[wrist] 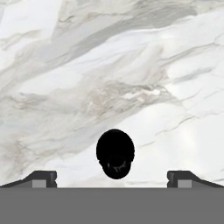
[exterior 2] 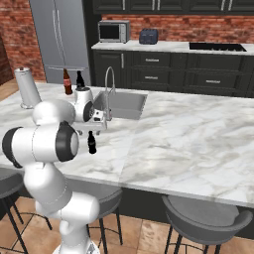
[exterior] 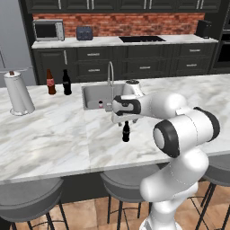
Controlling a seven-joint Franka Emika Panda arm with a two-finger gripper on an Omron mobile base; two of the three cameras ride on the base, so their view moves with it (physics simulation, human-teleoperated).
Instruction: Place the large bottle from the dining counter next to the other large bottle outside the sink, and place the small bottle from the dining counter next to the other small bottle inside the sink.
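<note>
The small bottle point(exterior: 126, 131) point(exterior 2: 92, 143), short and all black, stands upright on the marble dining counter point(exterior: 54, 139) in front of the sink point(exterior: 92, 96) point(exterior 2: 126, 104). My gripper point(exterior: 122, 121) point(exterior 2: 91, 130) hangs open just above it, pointing down. From above, the small bottle point(wrist: 115, 153) sits between the wide-apart fingertips point(wrist: 43, 178) of my gripper point(wrist: 112, 179), touching neither. The large bottle point(exterior: 50, 82) point(exterior 2: 67, 82), brown, stands beside the other large bottle point(exterior: 67, 82) point(exterior 2: 79, 79), left of the sink. The other small bottle point(exterior: 100, 105), pink, is in the basin.
A paper towel roll point(exterior: 18, 93) point(exterior 2: 27, 87) stands at the counter's left end. The curved faucet point(exterior: 110, 77) point(exterior 2: 109, 82) rises at the sink's near side, close to my hand. Grey stools point(exterior: 128, 179) point(exterior 2: 208, 218) line the counter's front edge.
</note>
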